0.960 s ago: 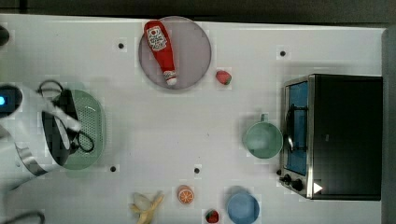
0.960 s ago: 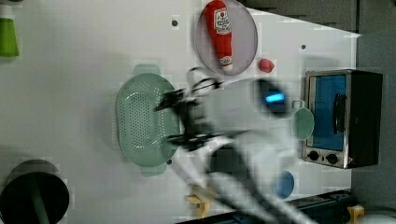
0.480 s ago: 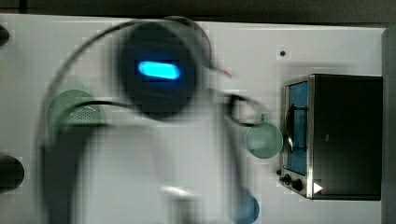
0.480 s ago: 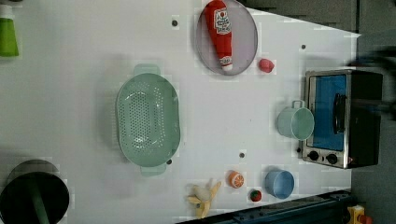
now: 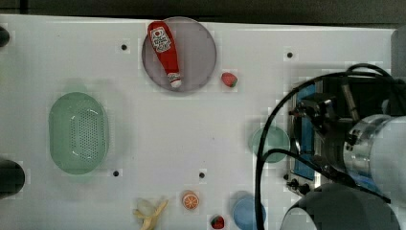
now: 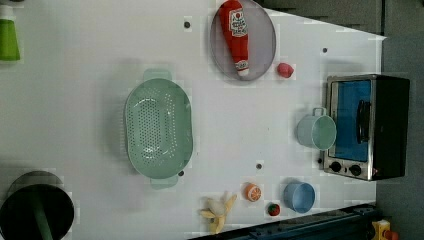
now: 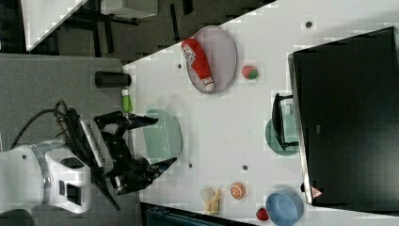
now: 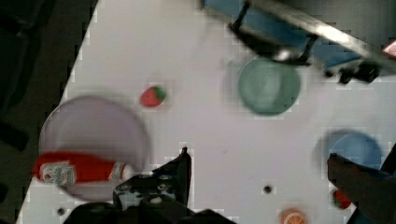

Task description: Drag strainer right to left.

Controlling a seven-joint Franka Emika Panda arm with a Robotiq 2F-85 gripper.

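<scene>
Resting free at the top view's left end of the desk (image 5: 143,124), the strainer (image 5: 79,132) looks already dragged across. The end effector (image 7: 157,141) hangs off it, fingers spread and empty, likely released.

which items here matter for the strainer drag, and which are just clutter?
Job:
strainer
gripper, open, holding nothing

Clutter:
ketchup bottle on the plate
mug
toaster oven
blue bowl
banana
orange half
two strawberries
</scene>
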